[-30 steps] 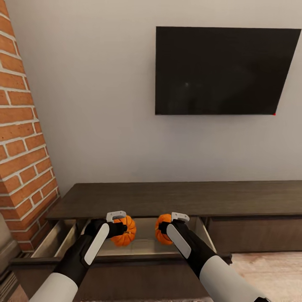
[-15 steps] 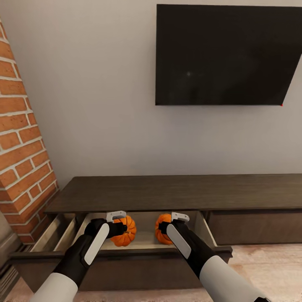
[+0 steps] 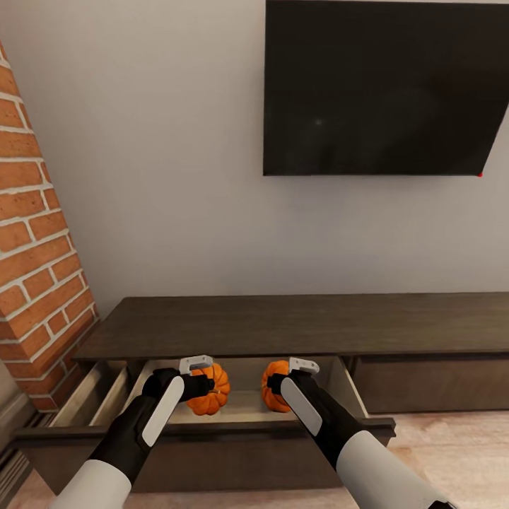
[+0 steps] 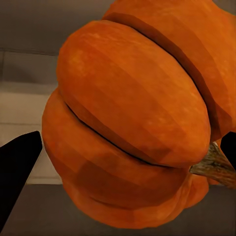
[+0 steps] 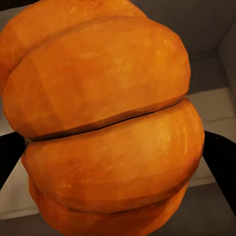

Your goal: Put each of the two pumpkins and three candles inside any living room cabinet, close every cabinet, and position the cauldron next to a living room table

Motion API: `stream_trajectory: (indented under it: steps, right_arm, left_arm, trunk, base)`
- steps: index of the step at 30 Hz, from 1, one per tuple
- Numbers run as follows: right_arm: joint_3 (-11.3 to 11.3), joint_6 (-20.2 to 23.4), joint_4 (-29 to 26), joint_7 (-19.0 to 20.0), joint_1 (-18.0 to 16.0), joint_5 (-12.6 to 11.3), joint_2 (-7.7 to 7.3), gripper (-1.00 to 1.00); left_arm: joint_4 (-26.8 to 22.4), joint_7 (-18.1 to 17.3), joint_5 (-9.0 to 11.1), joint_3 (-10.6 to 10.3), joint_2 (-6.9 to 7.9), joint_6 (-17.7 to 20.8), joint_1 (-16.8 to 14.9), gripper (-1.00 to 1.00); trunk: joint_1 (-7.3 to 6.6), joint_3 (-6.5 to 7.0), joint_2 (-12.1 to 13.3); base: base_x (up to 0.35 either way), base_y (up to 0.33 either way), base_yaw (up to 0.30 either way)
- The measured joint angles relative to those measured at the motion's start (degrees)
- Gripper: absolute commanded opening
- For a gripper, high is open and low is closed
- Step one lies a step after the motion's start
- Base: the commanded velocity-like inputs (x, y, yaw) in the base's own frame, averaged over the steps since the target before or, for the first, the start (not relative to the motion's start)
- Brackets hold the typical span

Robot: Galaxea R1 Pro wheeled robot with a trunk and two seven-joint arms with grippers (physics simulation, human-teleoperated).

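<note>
A brick wall (image 3: 35, 240) stood at far left. Beside it, the cabinet (image 3: 297, 325) ran along the grey wall, its left drawer (image 3: 212, 424) pulled out. The left gripper (image 3: 205, 385) hung over the open drawer, its jaws pinching the larger pumpkin (image 3: 210, 390); in the left wrist view that pumpkin (image 4: 137, 118) sat between the dark fingertips (image 4: 17, 167), stem to one side. Just beside it, the right gripper (image 3: 279, 387) held the smaller pumpkin (image 3: 274, 387) over the same drawer, jaws clamped on its ribbed sides (image 5: 108, 128). A dark TV (image 3: 382, 88) hung on the wall above.
</note>
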Motion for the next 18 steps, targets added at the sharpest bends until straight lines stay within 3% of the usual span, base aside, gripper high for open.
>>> stream_trajectory:
  steps: [11,18]
  right_arm:
    - [0.0,0.03,0.0,0.0,-0.02,-0.01,0.0,-1.0]
    - [0.0,0.03,0.01,-0.01,0.01,-0.03,0.0,-1.0]
  left_arm:
    - [0.0,0.04,-0.05,0.0,0.0,0.01,0.0,-1.0]
    - [0.01,0.01,-0.05,0.0,0.0,0.02,0.01,-1.0]
  trunk:
    - [0.0,0.0,0.0]
    - [0.19,-1.55,-0.09]
  base:
    - [0.05,0.052,0.0]
    - [0.0,0.0,0.0]
